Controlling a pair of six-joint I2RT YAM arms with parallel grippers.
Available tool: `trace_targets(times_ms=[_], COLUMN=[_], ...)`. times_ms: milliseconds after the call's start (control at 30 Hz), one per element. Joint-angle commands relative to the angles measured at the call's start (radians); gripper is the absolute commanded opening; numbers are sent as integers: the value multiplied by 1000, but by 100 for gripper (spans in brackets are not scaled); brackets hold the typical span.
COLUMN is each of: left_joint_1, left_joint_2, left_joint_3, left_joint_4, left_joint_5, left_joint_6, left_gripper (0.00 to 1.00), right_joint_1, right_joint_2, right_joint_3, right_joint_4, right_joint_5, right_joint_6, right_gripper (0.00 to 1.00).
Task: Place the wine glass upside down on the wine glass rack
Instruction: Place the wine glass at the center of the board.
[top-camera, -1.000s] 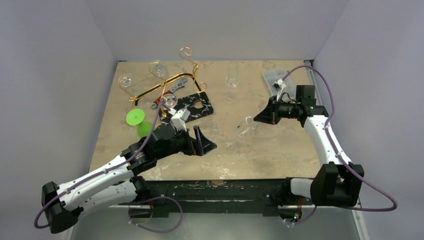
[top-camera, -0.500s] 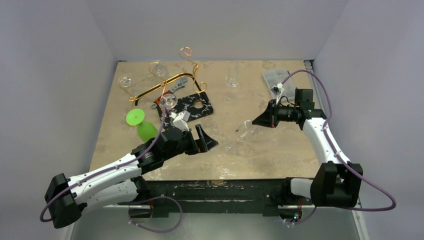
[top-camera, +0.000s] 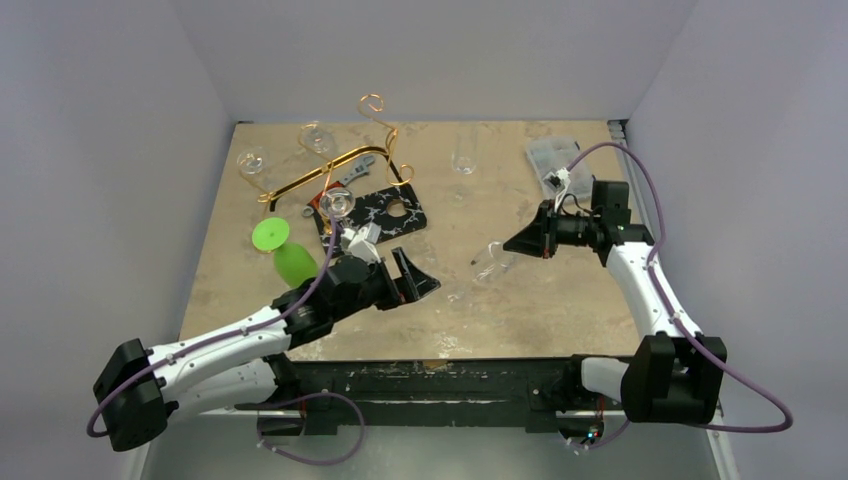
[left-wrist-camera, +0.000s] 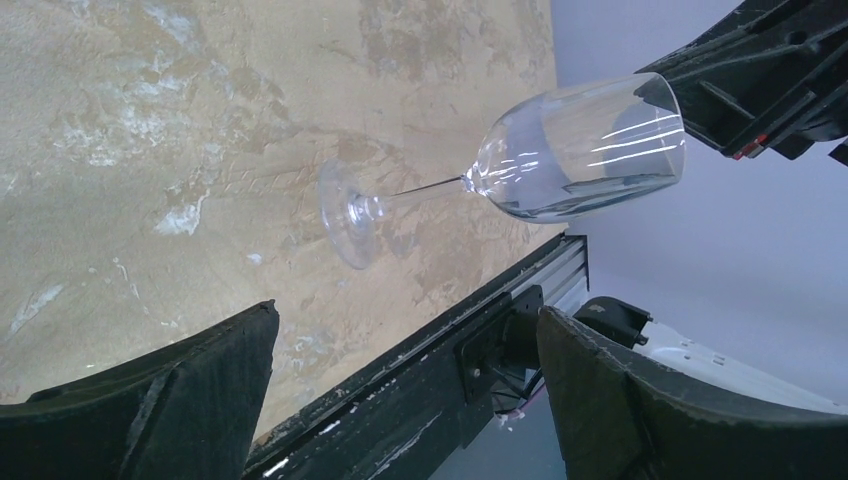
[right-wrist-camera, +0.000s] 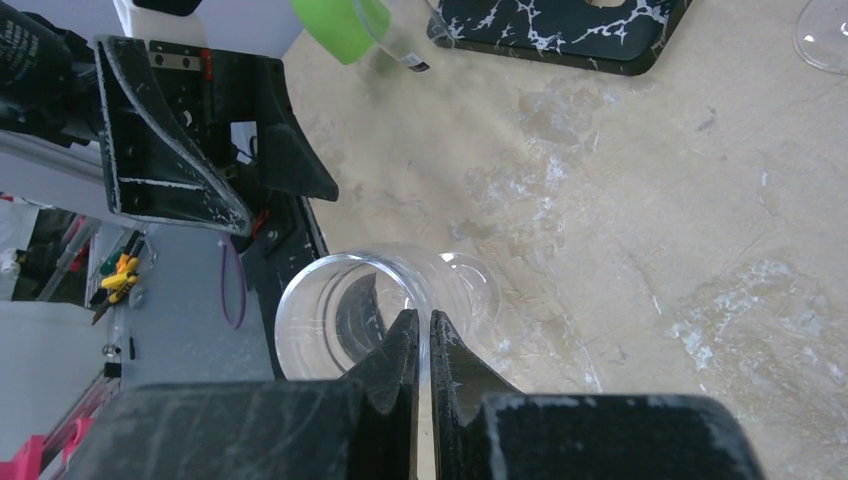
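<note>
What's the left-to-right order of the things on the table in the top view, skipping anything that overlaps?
green glass → black marbled board → wine glass → clear plastic box

Open table (top-camera: 545, 312) from wine glass (top-camera: 488, 262) to near edge; far-left clutter: wine glass rack (top-camera: 322, 176), black board (top-camera: 390, 212), green glass (top-camera: 293, 263)

Robot lab, white-walled booth (top-camera: 450, 50), bench-mounted arms (top-camera: 230, 345)
</note>
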Motion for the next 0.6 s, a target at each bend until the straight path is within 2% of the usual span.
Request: trace_targets(times_ms=[0,567], left_joint_1=[-5,-4], left_joint_2=[3,-5], left_joint_3=[-21,-62], left_joint_4=[66,118], left_joint_5=[-29,-73], left_joint_6=[-23,-29], left_gripper=[97,96], right_joint_1=[-3,-11], right_joint_2=[-24,-31], right_joint_3=[-5,-22], right_joint_4=[48,78], right_joint_5=[-72,-91], right_joint_6=[28,56], right_gripper=[0,0])
